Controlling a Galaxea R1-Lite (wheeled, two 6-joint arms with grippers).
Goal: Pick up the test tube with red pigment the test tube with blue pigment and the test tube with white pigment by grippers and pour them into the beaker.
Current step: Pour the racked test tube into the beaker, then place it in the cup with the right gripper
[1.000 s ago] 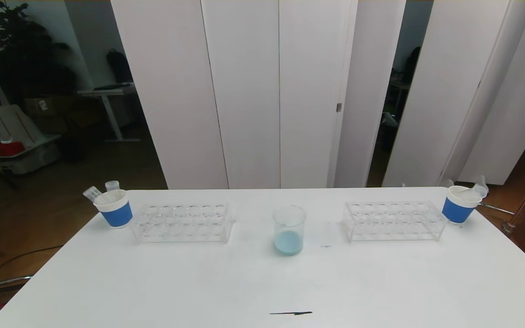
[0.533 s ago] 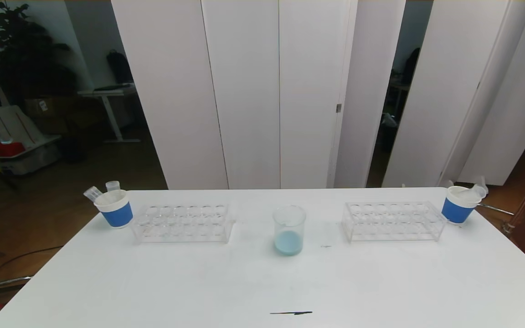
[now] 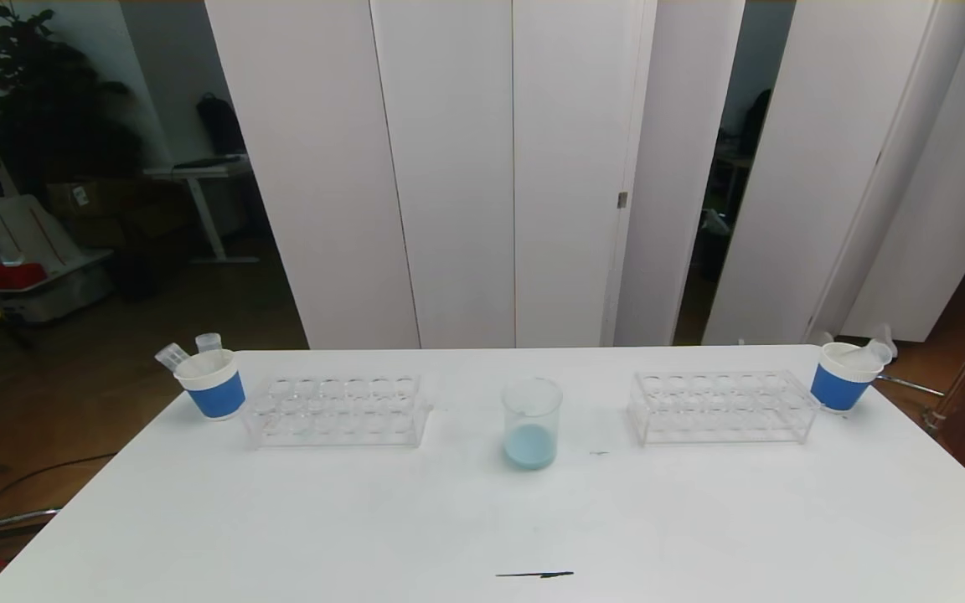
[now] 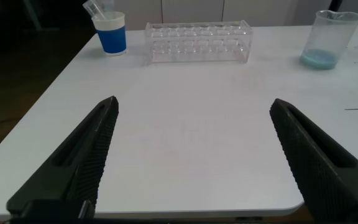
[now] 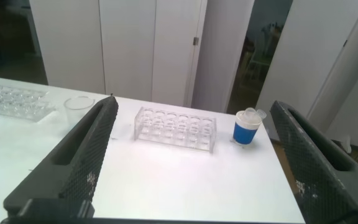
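Beaker (image 3: 531, 423) sits mid-tabletop (image 3: 482, 519) with pale blue inside, racks apparently empty. Left wrist: left hand (image 4: 194, 158) spread wide, holding nothing, hanging back. Right wrist: right hand (image 5: 191, 158) likewise agape. Spent-looking tubes (image 3: 185, 352) in cups; withdraw cleanly.
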